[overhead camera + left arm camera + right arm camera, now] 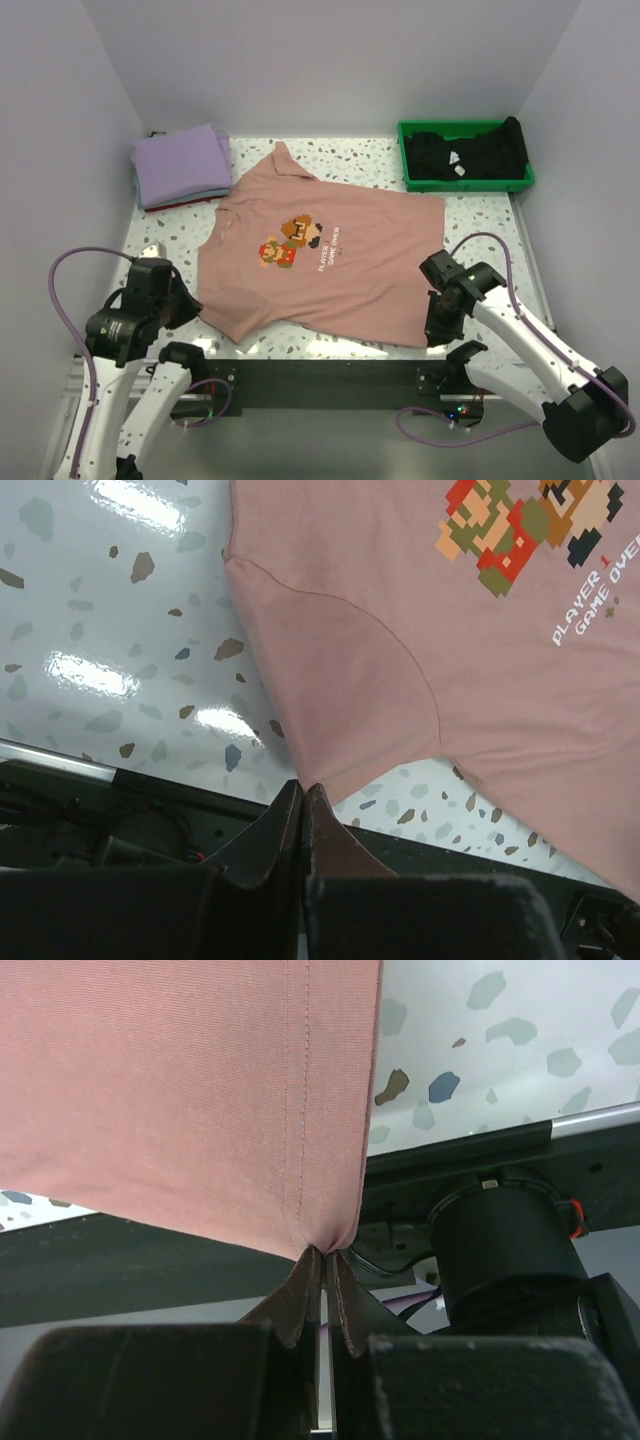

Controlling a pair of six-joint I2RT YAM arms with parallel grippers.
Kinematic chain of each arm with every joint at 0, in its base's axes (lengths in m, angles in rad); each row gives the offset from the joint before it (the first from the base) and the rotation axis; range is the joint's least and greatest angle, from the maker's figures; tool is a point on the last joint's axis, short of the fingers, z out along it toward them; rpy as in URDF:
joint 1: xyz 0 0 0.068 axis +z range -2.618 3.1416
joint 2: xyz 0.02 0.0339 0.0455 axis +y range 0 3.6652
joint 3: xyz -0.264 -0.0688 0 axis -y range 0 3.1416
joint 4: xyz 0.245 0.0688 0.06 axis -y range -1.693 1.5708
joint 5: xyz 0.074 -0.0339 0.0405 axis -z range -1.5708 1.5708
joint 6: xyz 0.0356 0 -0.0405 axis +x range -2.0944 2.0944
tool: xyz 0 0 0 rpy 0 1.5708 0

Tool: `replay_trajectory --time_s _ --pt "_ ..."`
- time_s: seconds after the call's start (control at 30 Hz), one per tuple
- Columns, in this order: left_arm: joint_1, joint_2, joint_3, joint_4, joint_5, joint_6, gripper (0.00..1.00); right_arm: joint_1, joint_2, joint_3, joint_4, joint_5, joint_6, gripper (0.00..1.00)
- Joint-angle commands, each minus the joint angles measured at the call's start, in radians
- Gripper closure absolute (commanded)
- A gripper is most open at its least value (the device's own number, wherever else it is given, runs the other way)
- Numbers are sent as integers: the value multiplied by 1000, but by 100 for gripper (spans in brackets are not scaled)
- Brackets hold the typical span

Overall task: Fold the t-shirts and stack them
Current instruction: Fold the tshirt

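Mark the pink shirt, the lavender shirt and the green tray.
pink shirt (350, 290): top view, plain cloth below the chest print.
lavender shirt (182, 163): top view, middle of its folded top face.
green tray (470, 185): top view, its near wall.

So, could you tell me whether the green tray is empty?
No, the green tray is filled with crumpled black cloth.

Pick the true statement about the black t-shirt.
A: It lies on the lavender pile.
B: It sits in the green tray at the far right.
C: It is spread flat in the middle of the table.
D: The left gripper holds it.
B: the black t-shirt is bunched inside the green tray at the far right, apart from the lavender t-shirt and the spread salmon-pink t-shirt.
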Motion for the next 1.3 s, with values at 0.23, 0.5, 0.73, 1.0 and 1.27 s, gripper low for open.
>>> replay_trajectory --time_s 0.23,0.5,0.73,1.0,1.27 --pt "5 31 94 -24 50 -43 100 16 -38 20 -90 -22 38 100" --pt "5 89 39 94 63 -8 100 15 14 41 -44 27 29 100" --pt "5 163 -4 236 70 30 100 16 75 11 62 41 29 100" --pt "5 288 -18 410 89 64 100 -24 212 38 227 57 -5 100" --pt "6 465 57 562 118 142 100 -151 312 166 260 55 -135 100"
